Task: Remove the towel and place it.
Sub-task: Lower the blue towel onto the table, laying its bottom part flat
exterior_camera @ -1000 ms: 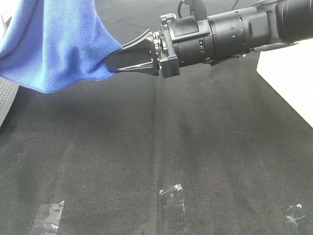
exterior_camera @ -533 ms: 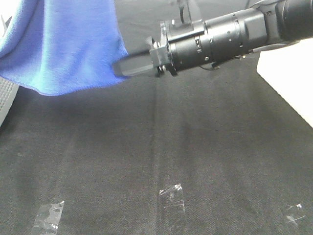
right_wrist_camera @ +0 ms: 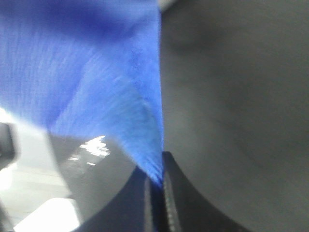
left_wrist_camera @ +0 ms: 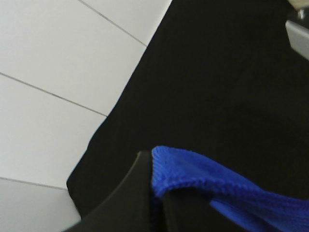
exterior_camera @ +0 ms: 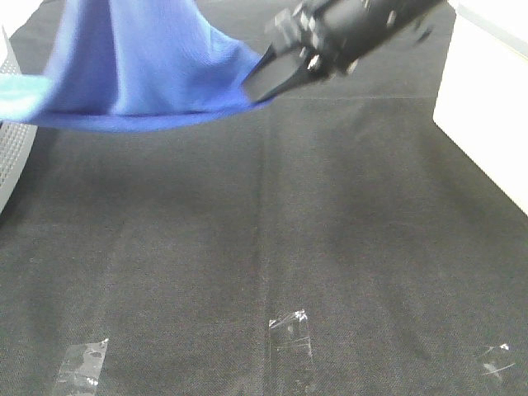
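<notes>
Item: blue towel, held off the table by two corners and slung between them, its middle sagging in a shallow curve above the far left part of the black cloth without resting on it. Right gripper: reaches in from the upper right of the high view, jaws clamped tight on the towel's right corner; the wrist view shows the fabric pinched to a point between the two dark fingers. Left gripper: outside the high view, seen only from its own wrist camera, jaws closed on a stitched edge of the towel, with black cloth and a pale tiled floor beyond. The towel's left end runs out of the high view's left edge. Also present: three pieces of clear tape on the near part of the cloth, at left, centre and right; a white box at the table's right side; a white ribbed object at the left edge, partly under the towel.
</notes>
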You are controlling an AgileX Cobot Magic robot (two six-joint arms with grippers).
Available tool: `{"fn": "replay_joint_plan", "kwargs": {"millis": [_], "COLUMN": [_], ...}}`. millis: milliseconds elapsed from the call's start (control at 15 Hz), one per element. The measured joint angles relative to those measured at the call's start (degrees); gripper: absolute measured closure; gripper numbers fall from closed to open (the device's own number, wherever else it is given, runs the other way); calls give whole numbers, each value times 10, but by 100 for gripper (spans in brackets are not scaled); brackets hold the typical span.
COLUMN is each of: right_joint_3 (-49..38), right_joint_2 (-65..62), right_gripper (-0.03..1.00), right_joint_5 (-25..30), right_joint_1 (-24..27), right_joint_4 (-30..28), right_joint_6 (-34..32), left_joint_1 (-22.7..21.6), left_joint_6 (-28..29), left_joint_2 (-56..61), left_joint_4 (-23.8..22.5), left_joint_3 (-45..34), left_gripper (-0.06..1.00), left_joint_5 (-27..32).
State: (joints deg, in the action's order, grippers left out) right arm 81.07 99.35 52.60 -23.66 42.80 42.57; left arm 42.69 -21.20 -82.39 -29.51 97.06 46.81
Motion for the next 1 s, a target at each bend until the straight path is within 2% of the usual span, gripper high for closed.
{"fn": "replay_joint_plan", "kwargs": {"millis": [67,200,333,467,667,1000], "right_joint_3": [30,89,152,210,290,309], "right_joint_2": [-1,-1,-1,-1,-1,-1], "right_gripper": [97,97,97,97,97,97], "right_joint_5": [7,12,7,-27,-93,-254], "right_joint_1": [0,0,0,0,0,0], "right_joint_4": [-61,-174,-280,-348,-418,-455], "right_joint_6": [-62,-150,-192,-202,-207,-207], "left_joint_1": [-7,-28,-53,-81,-140,-195], "left_joint_6": [29,52,59,73,125,144], "left_joint_2": [-14,-36,-46,-53,-63,-67], "left_joint_4": [-17,-32,-36,-36,-37,-62], "left_joint_3": [0,0,0,0,0,0], "left_gripper": [94,94,94,94,94,94], "left_joint_5": [12,11,-23,-88,-191,-403]}}
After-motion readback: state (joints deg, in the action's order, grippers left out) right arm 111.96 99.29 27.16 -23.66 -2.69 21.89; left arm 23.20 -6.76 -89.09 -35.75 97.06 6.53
